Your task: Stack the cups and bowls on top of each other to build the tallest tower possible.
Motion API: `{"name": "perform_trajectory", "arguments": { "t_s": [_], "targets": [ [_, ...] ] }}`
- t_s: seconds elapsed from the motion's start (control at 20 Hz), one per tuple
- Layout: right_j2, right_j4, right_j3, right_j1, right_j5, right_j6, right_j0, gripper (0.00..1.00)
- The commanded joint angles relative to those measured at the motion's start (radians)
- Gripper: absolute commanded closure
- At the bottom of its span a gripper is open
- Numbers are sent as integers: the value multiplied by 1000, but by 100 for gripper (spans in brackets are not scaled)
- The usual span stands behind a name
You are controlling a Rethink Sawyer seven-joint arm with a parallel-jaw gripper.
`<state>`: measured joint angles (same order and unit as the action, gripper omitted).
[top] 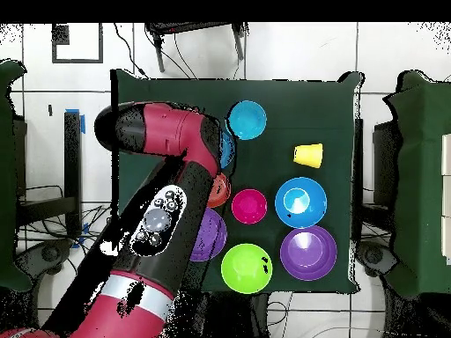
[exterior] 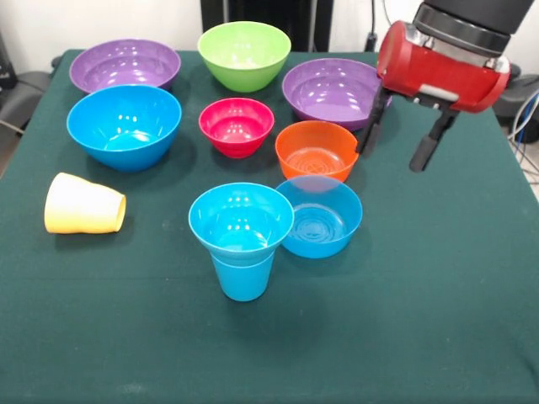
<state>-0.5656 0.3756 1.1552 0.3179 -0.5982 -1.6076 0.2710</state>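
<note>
From the front, the gripper (exterior: 394,141) hangs empty with its two fingers spread apart above the bench's far right part, just right of the orange bowl (exterior: 317,149) and a purple bowl (exterior: 333,90), while the tower (exterior: 242,238), a blue cup with one blue bowl in its mouth, stands upright mid-bench toward the near edge, touching another blue bowl (exterior: 322,215), and the yellow cup (exterior: 84,204) lies on its side near the left edge. From overhead, the red arm (top: 176,167) covers the bench's left half and hides the gripper; the tower (top: 247,120) sits near the top edge, the yellow cup (top: 308,155) toward the right edge, and the lime green bowl (top: 247,268) at the bottom edge.
</note>
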Motion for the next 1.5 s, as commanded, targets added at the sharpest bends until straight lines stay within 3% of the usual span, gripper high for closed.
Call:
{"name": "perform_trajectory", "arguments": {
  "t_s": [0.05, 0.45, 0.85, 1.5],
  "targets": [
    [150, -43, 201, 24, 51, -148, 13, 0],
    [208, -71, 316, 44, 190, -134, 20, 0],
    [329, -87, 408, 25, 376, -127, -25, 0],
    [375, -80, 395, -46, 502, -144, -37, 0]
  ]
}}
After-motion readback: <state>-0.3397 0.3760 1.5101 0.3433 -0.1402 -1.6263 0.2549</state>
